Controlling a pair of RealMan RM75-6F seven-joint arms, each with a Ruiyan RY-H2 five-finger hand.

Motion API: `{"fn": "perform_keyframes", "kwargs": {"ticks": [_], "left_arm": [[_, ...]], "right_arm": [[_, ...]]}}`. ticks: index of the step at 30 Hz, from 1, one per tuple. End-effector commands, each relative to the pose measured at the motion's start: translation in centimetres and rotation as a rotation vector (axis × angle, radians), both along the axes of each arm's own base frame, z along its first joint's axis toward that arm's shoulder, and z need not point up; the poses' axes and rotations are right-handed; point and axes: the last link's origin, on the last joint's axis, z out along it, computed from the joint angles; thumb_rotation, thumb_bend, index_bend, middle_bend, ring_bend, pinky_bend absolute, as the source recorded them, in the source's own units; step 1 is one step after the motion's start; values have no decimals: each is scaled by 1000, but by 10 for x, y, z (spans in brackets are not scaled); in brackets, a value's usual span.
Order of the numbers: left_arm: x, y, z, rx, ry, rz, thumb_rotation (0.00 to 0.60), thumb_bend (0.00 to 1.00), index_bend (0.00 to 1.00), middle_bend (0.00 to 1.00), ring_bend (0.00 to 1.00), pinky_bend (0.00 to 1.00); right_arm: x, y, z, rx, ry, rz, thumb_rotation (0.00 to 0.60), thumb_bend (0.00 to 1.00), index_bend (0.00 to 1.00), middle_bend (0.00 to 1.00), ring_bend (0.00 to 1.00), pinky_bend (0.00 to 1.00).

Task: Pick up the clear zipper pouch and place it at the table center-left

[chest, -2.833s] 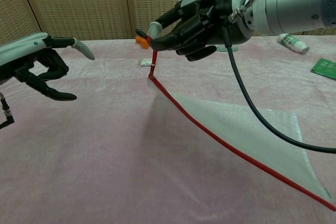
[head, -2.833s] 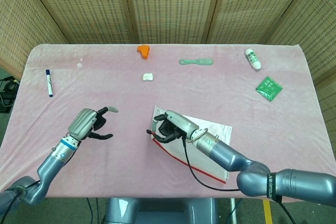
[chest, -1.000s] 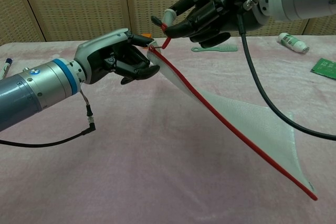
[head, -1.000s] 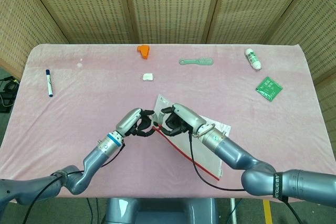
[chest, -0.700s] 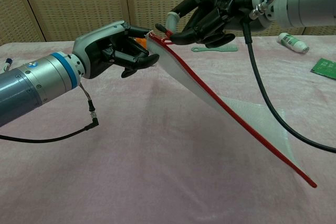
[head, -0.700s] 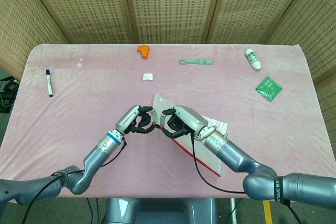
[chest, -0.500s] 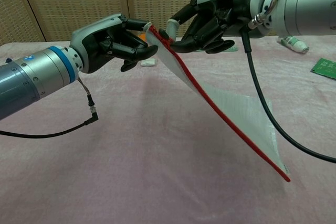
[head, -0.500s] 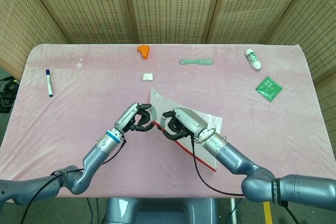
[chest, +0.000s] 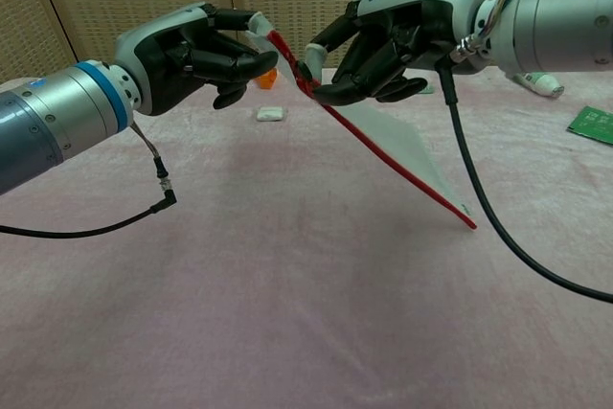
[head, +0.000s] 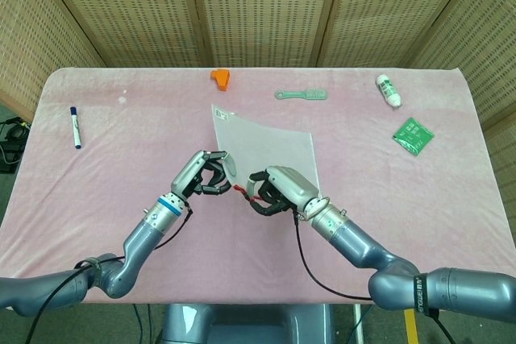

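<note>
Both hands grasp the clear zipper pouch (chest: pixel 383 126) aloft: left hand (chest: pixel 196 50) pinches its upper corner, right hand (chest: pixel 388 40) its red zipper edge, apparently for handover leftward.

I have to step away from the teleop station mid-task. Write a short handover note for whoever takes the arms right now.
Left hand: pinches the top corner of the clear zipper pouch, lifted off the table.
Right hand: grips the pouch's red zipper edge just beside the left hand.
Pouch: hangs in the air between both hands, above the middle of the pink table; in the chest view its lower corner sits near the cloth, contact unclear.
Done: pouch picked up, both hands on it.
Left: the right hand probably lets go, then the left hand carries the pouch to the table center-left and sets it down.
</note>
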Motion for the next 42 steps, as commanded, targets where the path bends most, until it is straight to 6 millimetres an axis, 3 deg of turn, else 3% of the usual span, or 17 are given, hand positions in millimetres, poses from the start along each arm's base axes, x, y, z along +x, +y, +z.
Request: {"fn": "perform_keyframes", "kwargs": {"ticks": [1, 42], "left_arm": [[1, 0, 2, 2, -12, 3, 600, 646, 851, 947, 813, 794], [22, -5, 51, 35, -107, -32, 600, 676, 861, 947, 813, 794]], "right_arm": [[0, 0, -2, 1, 4, 0, 600, 793, 772, 992, 937, 1000], [-28, -21, -11, -39, 69, -101, 600, 793, 772, 992, 937, 1000]]}}
